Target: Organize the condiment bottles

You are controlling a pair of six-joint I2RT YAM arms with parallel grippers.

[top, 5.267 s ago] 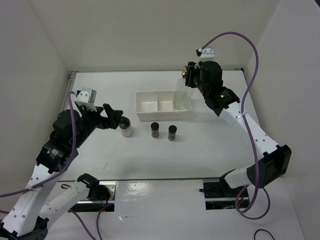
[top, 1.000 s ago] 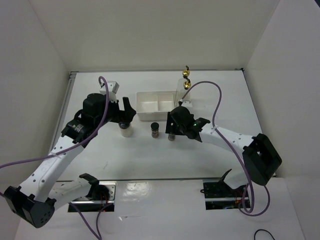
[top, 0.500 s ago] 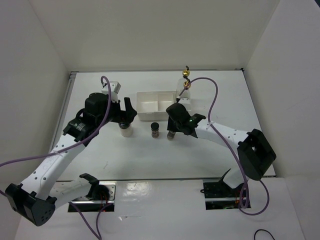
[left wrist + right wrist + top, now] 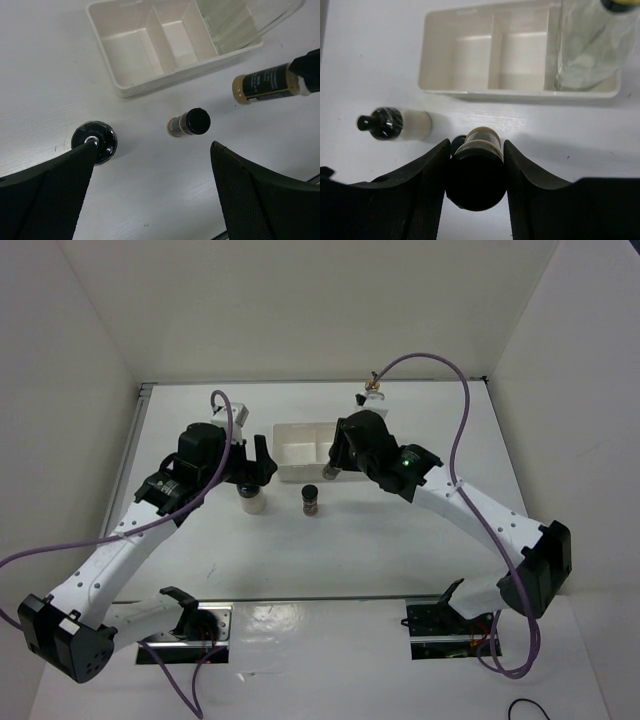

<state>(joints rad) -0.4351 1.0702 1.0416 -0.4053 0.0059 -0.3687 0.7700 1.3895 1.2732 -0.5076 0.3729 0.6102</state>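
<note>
My right gripper [image 4: 332,464] is shut on a small dark black-capped jar [image 4: 476,177] and holds it tilted above the table, just in front of the white tray [image 4: 296,440]. This jar also shows in the left wrist view [image 4: 264,83]. The second dark jar [image 4: 310,498] stands on the table. My left gripper [image 4: 252,469] is open above the squat whitish black-capped jar [image 4: 251,499], whose cap [image 4: 94,142] lies by the left finger. A tall clear glass bottle [image 4: 590,47] stands in the tray's right compartment; its gold spout [image 4: 375,390] shows behind my right arm.
The tray [image 4: 460,87] has three compartments; the left and middle ones hold nothing. White walls close in the table at the back and both sides. The arm bases and cables sit at the near edge.
My right gripper has lifted one dark jar off the table and carried it back toward the tray. My left gripper has moved lower over the whitish jar.
</note>
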